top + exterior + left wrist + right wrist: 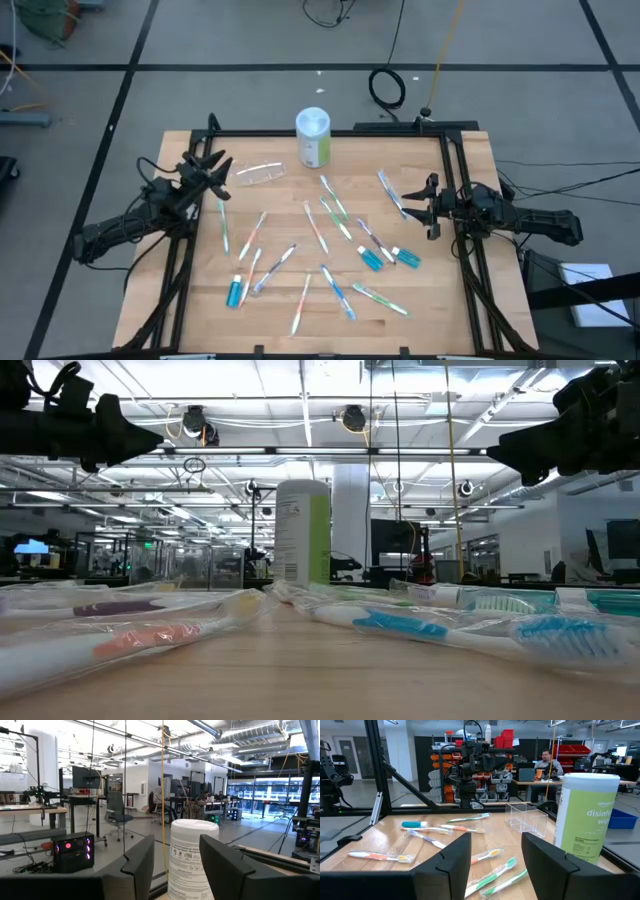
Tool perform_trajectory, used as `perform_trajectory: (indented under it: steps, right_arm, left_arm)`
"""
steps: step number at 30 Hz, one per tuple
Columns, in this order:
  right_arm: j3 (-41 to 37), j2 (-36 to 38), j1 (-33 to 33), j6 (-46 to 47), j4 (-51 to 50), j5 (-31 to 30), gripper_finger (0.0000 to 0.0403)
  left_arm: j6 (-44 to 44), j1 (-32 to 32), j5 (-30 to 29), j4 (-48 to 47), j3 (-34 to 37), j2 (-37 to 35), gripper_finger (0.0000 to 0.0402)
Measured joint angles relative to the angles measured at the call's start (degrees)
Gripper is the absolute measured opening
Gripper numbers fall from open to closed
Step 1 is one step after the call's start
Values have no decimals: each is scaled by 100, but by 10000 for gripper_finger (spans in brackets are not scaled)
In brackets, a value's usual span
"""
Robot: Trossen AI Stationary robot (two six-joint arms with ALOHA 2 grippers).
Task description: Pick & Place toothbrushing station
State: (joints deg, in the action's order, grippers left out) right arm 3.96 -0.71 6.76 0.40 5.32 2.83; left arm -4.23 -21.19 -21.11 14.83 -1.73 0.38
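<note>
From above, the wooden counter (pixel 200 150) has many toothbrushes (pixel 318 230) lying flat all over its middle, most in clear wrappers. Three small blue tubes lie with them: one (pixel 235 292) near the front left and two (pixel 390 258) close together on the right. A clear plastic box (pixel 258 173) lies near the back, left of a white and green wipes tub (pixel 313 137) that stands upright. The left tool (pixel 213 172) is at the left edge of the counter and the right tool (pixel 425 207) is at the right edge. Both are up in the air, holding nothing.

From counter height, wrapped toothbrushes (pixel 420 625) lie close in front, and the tub (pixel 302 532) stands behind them in the middle.

From the left wrist, the two dark fingers (pixel 142 862) stand apart with nothing between them. The tub (pixel 191 857) shows beyond the gap.

From the right wrist, the fingers (pixel 452 857) also stand apart and hold nothing. Past them lie toothbrushes (pixel 497 875), one blue tube (pixel 415 824), the clear box (pixel 526 819) and the tub (pixel 585 817). The other arm (pixel 472 762) is across the counter. A person (pixel 550 762) sits far back in the room.
</note>
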Motion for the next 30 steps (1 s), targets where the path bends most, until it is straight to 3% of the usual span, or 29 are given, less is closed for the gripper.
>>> perform_trajectory:
  steps: [30]
  right_arm:
    - [-2, 0, 0, 219, 92, 13, 169]
  left_arm:
    - [149, 1, 1, 2, 0, -2, 163]
